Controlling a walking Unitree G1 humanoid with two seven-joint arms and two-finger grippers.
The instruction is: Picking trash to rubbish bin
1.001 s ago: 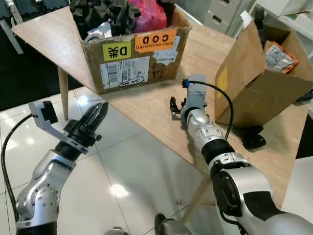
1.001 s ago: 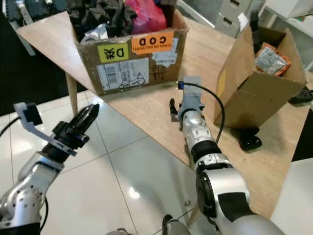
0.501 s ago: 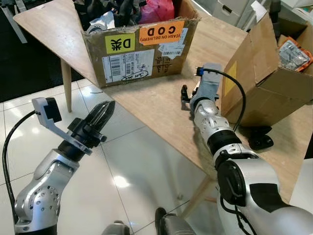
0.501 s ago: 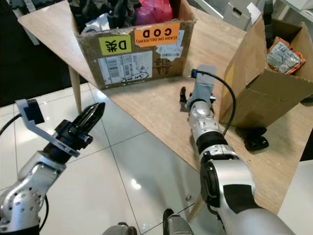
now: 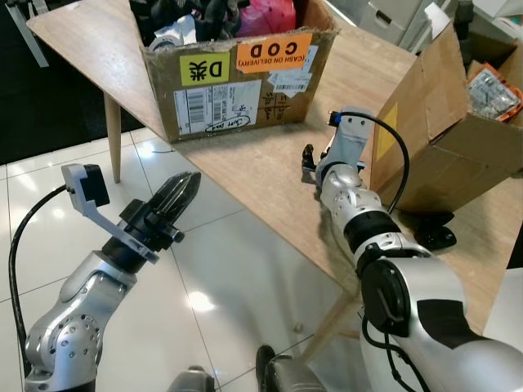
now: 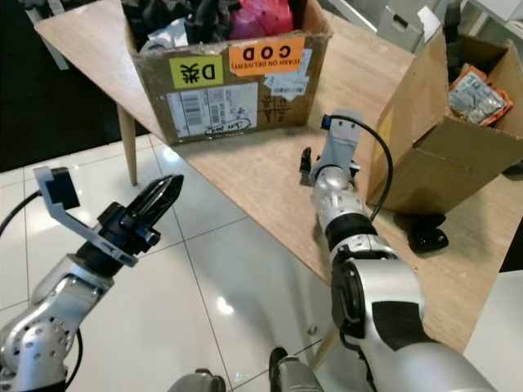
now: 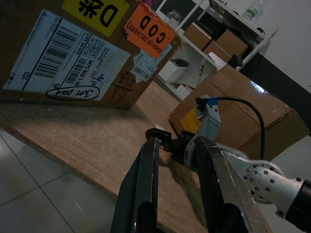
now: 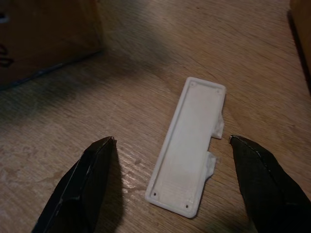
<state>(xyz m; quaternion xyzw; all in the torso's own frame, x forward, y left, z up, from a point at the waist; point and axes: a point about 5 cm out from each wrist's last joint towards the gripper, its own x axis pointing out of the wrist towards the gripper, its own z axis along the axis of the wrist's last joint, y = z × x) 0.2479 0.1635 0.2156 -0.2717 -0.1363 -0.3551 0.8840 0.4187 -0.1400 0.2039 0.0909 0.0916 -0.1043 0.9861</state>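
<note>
A flat white plastic piece (image 8: 187, 160) lies on the wooden table (image 5: 253, 175). My right gripper (image 8: 171, 141) hovers just over it, open, one black finger on each side and not touching it. In the eye views my right gripper (image 5: 309, 162) points down at the table between the two cardboard boxes, and its wrist hides the white piece. My left gripper (image 5: 183, 193) is held over the tiled floor beside the table edge, open by a narrow gap with nothing in it.
A cardboard box with a COD sticker (image 5: 237, 82), full of dark and pink rubbish, stands at the back of the table. An open tilted box (image 5: 441, 155) with an orange packet (image 5: 497, 83) stands to the right. A black object (image 5: 433, 237) lies by it. White tile floor (image 5: 229, 286) lies below.
The camera has shifted a little. My right gripper has stayed over the same spot on the table, and my left arm has kept about the same pose.
</note>
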